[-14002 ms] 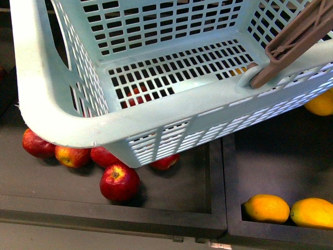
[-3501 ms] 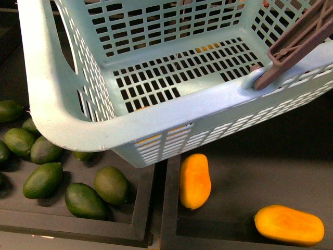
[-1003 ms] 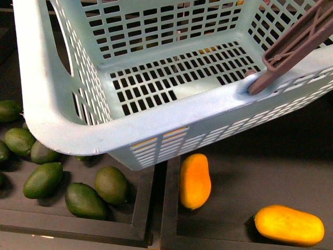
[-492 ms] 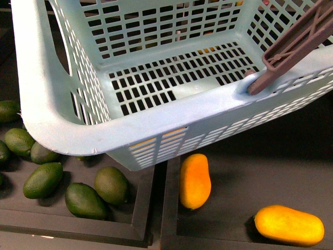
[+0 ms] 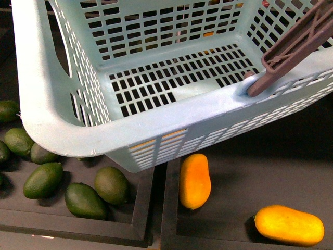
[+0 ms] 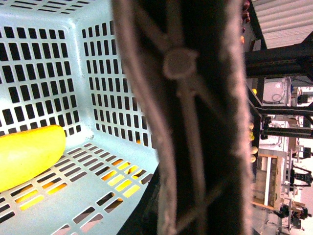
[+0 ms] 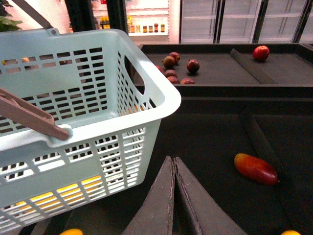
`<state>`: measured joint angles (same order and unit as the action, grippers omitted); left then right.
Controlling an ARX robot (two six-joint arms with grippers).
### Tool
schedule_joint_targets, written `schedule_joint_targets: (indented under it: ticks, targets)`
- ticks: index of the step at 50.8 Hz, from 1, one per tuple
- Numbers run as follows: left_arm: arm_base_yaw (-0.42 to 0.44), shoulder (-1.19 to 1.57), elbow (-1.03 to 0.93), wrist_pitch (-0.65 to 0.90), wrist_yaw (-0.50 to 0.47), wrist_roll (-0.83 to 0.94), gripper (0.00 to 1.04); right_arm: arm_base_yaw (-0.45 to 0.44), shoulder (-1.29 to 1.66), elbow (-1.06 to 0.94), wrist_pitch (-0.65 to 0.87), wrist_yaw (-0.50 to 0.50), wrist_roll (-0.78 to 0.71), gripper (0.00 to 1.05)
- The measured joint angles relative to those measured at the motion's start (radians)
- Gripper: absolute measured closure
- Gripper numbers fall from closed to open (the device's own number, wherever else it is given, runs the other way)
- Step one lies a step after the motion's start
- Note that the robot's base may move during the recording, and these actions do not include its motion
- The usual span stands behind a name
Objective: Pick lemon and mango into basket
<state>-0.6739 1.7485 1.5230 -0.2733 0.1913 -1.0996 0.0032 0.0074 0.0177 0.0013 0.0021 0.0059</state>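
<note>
No brand, label or legible writing shows on anything; the bottles on the lit shelves far off in the right wrist view are too small to read.

In the front view, dark green oval fruits [image 5: 86,200] lie in a black tray at the lower left, several cut off by the frame edge or hidden under the basket [image 5: 156,122], which fills the upper picture and hangs above the trays. Its brown handle [image 5: 294,44] runs out at the upper right. Just right of the tray divider, a mango [image 5: 194,180] lies in the right-hand dark tray [image 5: 244,177], its upper end partly under the basket; a second mango [image 5: 289,225] lies well apart at the lower right.

The left wrist view is mostly blocked by the blurred handle; beside it a yellow fruit [image 6: 27,155], seemingly the lemon, rests on the basket floor, cut off by the frame. The left gripper cannot be made out.

The right gripper [image 7: 174,169] has its fingers pressed together, holding nothing, beside the basket.
</note>
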Motion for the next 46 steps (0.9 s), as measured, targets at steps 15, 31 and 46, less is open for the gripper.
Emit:
schedule_joint_targets:
  ticks: [15,31,46]
  targets:
    - [0.000,0.000,0.000,0.000,0.000,0.002,1.00,0.000,-0.002,0.000,0.000,0.000,-0.002,0.61]
    - [0.000,0.000,0.000,0.000,-0.002,0.001,1.00,0.000,-0.002,0.000,0.000,0.002,-0.002,0.16]
    - [-0.012,0.000,0.000,0.000,0.014,-0.014,1.00,0.000,-0.005,0.000,-0.002,0.001,-0.001,0.09]
